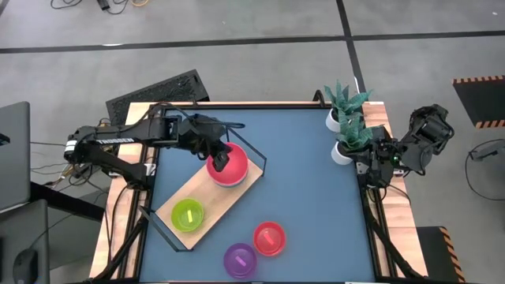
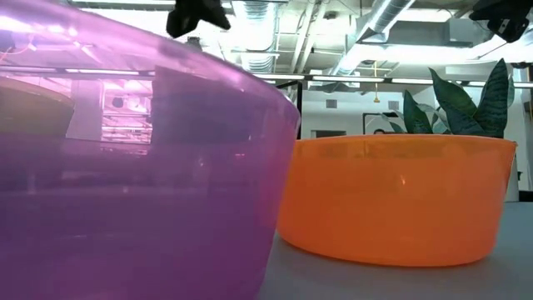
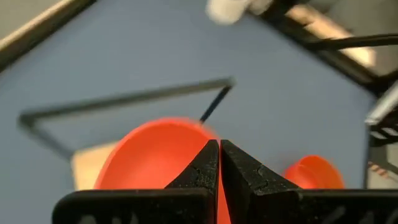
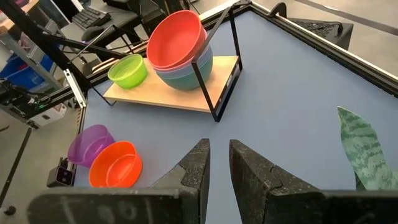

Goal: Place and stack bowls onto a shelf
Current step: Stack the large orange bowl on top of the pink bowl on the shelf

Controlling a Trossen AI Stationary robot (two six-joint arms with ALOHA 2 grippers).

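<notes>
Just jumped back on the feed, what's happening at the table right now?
The left gripper is over the stack of larger bowls on the shelf, fingers closed at the top red bowl's rim. A lime green bowl also sits on the shelf. The small purple bowl and small red bowl wait on the table. The right gripper is parked by the plants.

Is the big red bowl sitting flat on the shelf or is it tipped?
Tipped. The large red plastic bowl leans sideways in the stacked bowls on the wooden shelf.

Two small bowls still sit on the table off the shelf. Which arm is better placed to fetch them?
Left. Its tool is over the red bowl stacked on the shelf, with the small red bowl and purple bowl just beyond. The right tool waits at the table's far edge beside the plants.
</notes>
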